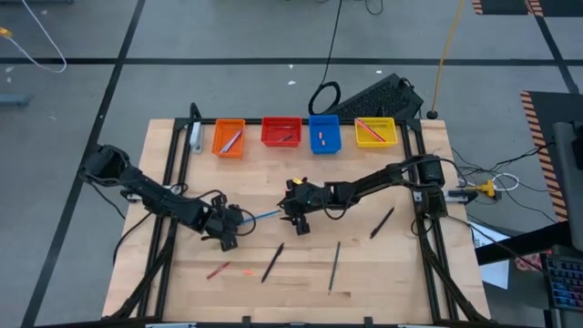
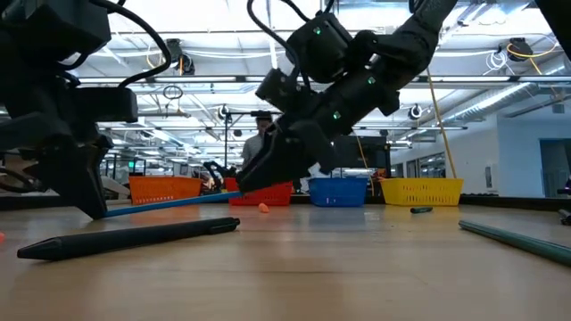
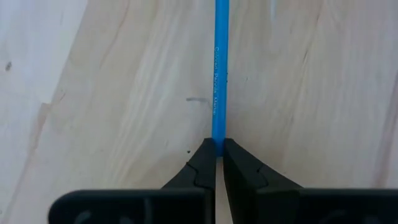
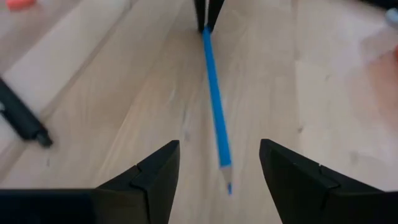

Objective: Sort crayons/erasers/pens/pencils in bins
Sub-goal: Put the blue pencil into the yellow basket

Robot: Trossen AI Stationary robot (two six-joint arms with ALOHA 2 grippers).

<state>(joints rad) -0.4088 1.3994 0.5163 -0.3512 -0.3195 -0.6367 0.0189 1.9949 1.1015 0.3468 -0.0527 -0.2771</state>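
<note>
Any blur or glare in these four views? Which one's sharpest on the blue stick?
Left wrist view: sharpest, print legible on the blue stick, pinched by the left gripper. Right wrist view: soft throughout, the right gripper open around the stick's tip. Low view: bright ceiling lights behind, both arms mostly silhouetted, the black stick in front soft. High view: even light, no glare on the table.

Left tool (image 1: pixel 230 230) fingers pinched together, low; right tool (image 1: pixel 298 219) fingers spread.

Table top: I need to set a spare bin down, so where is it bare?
Bare: the table strip between the bins and the arms. Crowded: the middle, where the left gripper holds the blue pencil toward the open right gripper.
</note>
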